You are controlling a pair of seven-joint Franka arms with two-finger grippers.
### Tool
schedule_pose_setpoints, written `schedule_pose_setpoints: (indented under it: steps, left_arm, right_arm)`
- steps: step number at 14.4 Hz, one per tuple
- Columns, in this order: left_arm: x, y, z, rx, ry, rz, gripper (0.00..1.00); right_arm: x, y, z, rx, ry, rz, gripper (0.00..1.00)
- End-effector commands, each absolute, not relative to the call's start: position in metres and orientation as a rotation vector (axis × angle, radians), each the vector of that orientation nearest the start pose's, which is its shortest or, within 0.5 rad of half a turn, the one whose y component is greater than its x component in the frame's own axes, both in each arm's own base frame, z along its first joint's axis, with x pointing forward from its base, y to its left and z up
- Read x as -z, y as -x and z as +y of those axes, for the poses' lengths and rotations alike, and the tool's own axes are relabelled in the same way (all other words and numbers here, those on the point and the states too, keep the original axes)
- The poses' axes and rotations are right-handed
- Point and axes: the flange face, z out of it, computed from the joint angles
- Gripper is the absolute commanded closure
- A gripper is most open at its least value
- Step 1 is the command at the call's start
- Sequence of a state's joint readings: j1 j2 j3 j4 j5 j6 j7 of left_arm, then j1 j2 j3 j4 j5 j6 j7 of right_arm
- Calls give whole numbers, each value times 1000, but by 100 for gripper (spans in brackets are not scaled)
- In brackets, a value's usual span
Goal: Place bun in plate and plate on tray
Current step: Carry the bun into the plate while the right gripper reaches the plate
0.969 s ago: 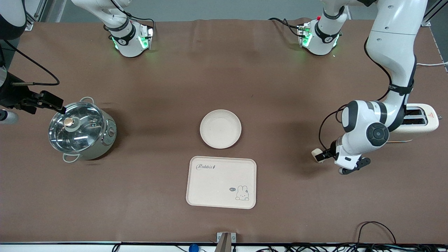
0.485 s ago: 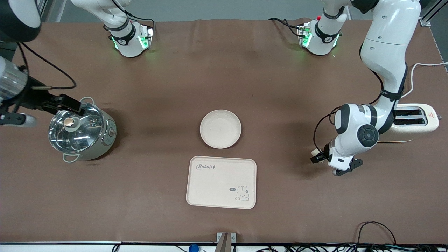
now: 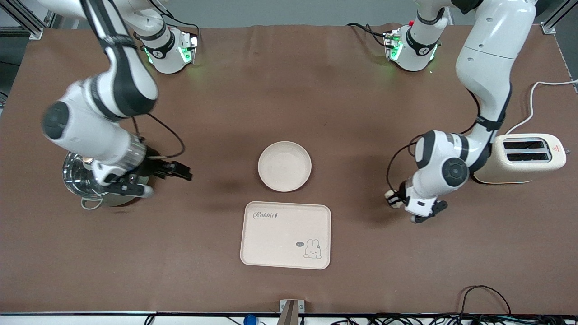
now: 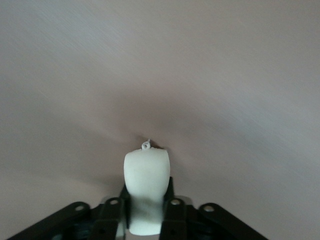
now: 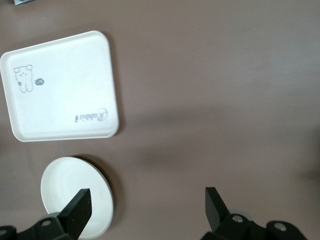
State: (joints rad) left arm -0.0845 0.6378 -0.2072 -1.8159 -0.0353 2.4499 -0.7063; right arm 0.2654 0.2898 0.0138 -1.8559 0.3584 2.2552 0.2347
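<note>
**Q:** What do the containers hold, and where is the bun?

**A:** The round cream plate (image 3: 284,166) sits bare at the middle of the brown surface (image 3: 289,90). The rectangular tray (image 3: 285,235), with its "Rabbit" script and bunny drawing, lies just nearer the front camera than the plate, apart from it and with nothing on it. A steel pot (image 3: 83,185) stands toward my right arm's end, mostly hidden by that arm. A cream toaster (image 3: 524,158) stands toward my left arm's end. The bun (image 4: 146,192) is between the closing fingers of my left gripper (image 3: 393,198), down at the bare surface between the plate and the toaster.

**Q:** How are your arms posed?

**A:** My left arm bends down from its base and folds at the elbow, wrist low beside the toaster. My right arm reaches down over the pot, and my right gripper (image 3: 178,171) hangs with its fingers (image 5: 77,210) spread wide and holding nothing.

**Q:** What has changed in the last second?

**A:** My right arm has swung in from the table's edge, so it now covers the pot. My left gripper has moved the bun closer to the plate. Plate and tray have not moved.
</note>
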Motion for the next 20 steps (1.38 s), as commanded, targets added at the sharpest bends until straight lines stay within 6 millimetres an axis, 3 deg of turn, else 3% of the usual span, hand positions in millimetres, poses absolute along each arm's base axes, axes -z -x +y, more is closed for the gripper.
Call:
schedule_pose_setpoints:
  steps: [1,3,5,7,10,12,14,15,16,18,19,20]
  left_arm:
    - [-223,-616,-222,-92,3214,-846,78]
    - [-245,-605,-282,-98,3258,-872,78]
    - [-259,-582,-358,-101,3280,-882,78]
    - [-255,-558,-422,-129,3281,-913,77]
    - [-236,-532,-479,-91,3258,-899,74]
    - [-212,-515,-501,-66,3228,-870,62]
    - [-198,-507,-508,-25,3191,-871,42]
    - [-200,-507,-509,-14,3190,-870,25]
    - [-211,-512,-506,2,3194,-875,0]
    - [-238,-523,-496,29,3181,-896,0]
    - [-263,-537,-480,62,3150,-915,0]
    - [-309,-555,-460,119,3132,-947,0]
  right_arm:
    - [-322,-583,226,106,2787,284,0]
    - [-295,-567,261,82,2808,226,0]
    - [-273,-552,292,89,2822,176,0]
    - [-239,-548,303,124,2834,202,0]
    - [-211,-539,326,140,2834,254,2]
    - [-206,-533,331,119,2846,212,7]
    - [-201,-525,338,88,2857,190,7]
    - [-198,-516,349,66,2863,171,10]
    - [-192,-510,356,57,2869,155,14]
    - [-188,-506,360,55,2872,144,25]
    - [-187,-505,361,53,2873,143,30]
    - [-183,-505,361,52,2877,140,42]
